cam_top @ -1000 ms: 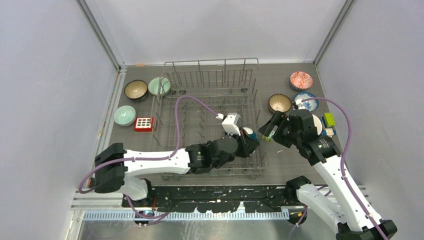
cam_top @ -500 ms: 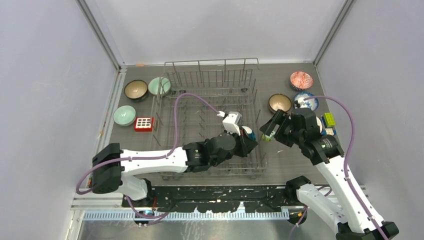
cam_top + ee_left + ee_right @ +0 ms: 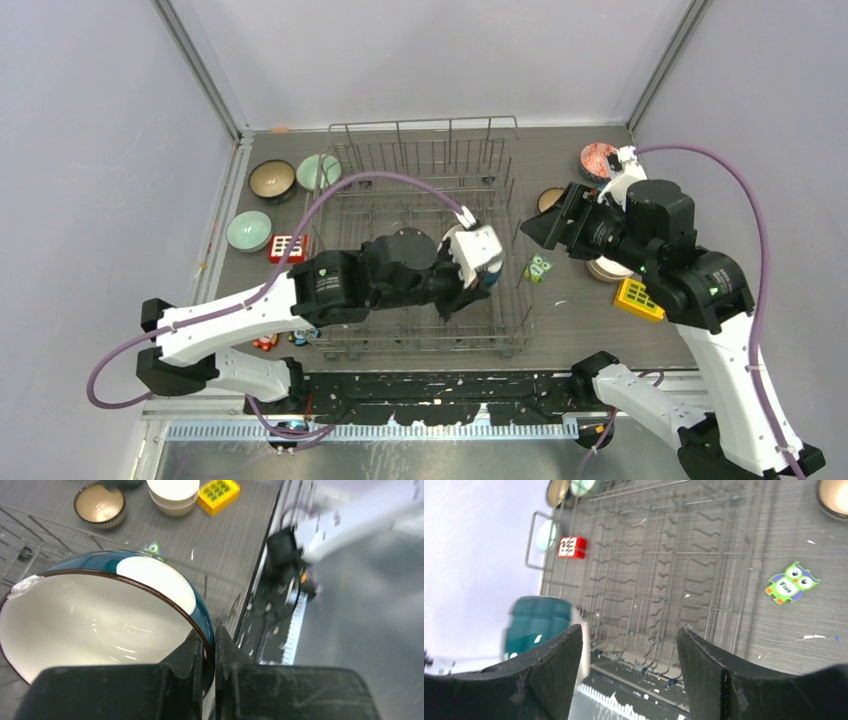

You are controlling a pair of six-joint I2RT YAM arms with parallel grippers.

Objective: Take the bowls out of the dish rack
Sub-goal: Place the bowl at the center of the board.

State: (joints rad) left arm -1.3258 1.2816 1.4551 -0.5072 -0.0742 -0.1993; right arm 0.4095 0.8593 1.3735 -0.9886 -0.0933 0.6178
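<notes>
My left gripper (image 3: 210, 647) is shut on the rim of a teal-and-white bowl (image 3: 95, 620) with a cream inside. It holds that bowl tilted over the right part of the grey wire dish rack (image 3: 425, 150), where the left gripper (image 3: 472, 288) reaches in. The same bowl (image 3: 536, 625) shows blurred at the left of the right wrist view. My right gripper (image 3: 545, 225) hangs open and empty, raised just right of the rack, and its view (image 3: 629, 632) looks down on the rack's bare tines (image 3: 664, 570).
Left of the rack stand a brown bowl (image 3: 271, 180), two pale green bowls (image 3: 318, 171) (image 3: 247, 230) and a red block (image 3: 287, 247). On the right are a red patterned bowl (image 3: 598, 158), a brown bowl (image 3: 99, 504), stacked cream bowls (image 3: 173, 492), a yellow block (image 3: 640, 298) and an owl (image 3: 538, 268).
The left arm has drawn back and lifted with the bowl in its grip. The right arm has risen, uncovering the owl, the cream bowls and the yellow block.
</notes>
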